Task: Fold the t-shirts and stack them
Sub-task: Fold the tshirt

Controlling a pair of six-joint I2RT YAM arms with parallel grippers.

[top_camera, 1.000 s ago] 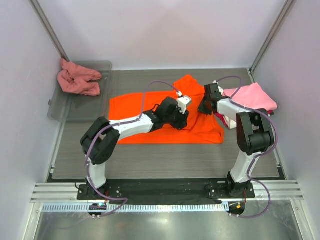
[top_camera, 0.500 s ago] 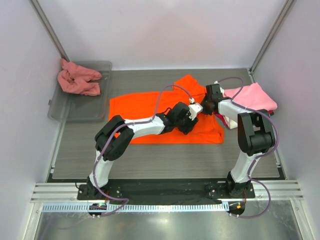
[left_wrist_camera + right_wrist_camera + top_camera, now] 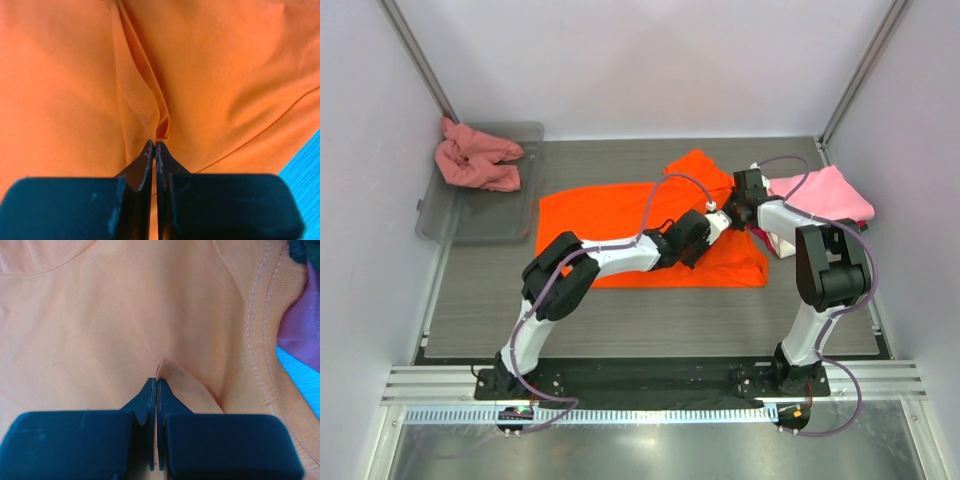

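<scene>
Grey slatted table (image 3: 620,310), white walls around. The orange t-shirt (image 3: 600,215) lies spread mid-table. My left gripper (image 3: 154,145) is clamped on a raised fold near its right end. My right gripper (image 3: 156,381), just beside, pinches cloth by the collar. The pink t-shirt (image 3: 825,190) sits far right, and the salmon t-shirt (image 3: 475,160) is bunched in the tray (image 3: 470,225).

Spread shirt (image 3: 590,215) lies centre, crumpled shirt (image 3: 475,160) in tray (image 3: 520,218) rear left.
</scene>
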